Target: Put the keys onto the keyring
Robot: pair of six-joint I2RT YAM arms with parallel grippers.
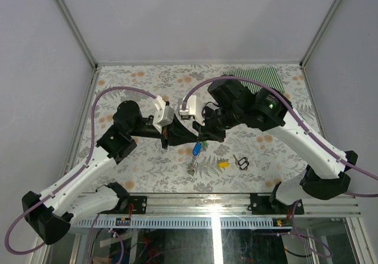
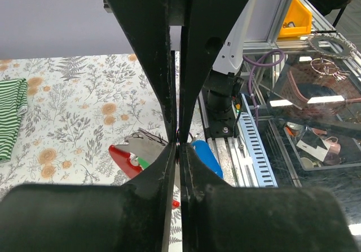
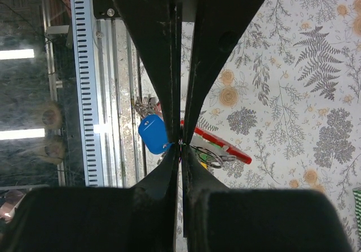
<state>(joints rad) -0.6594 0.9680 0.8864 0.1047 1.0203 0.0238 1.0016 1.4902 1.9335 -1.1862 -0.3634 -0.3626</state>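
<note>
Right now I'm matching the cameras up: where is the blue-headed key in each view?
Top external: blue-headed key, just below picture centre.
Left wrist: low, just right of centre.
Right wrist: just left of centre.
Shared landmark: the slotted cable duct.

loose key [image 1: 223, 164]: left of loop [image 1: 242, 163] | cloth [image 1: 263, 77]: far right corner
</note>
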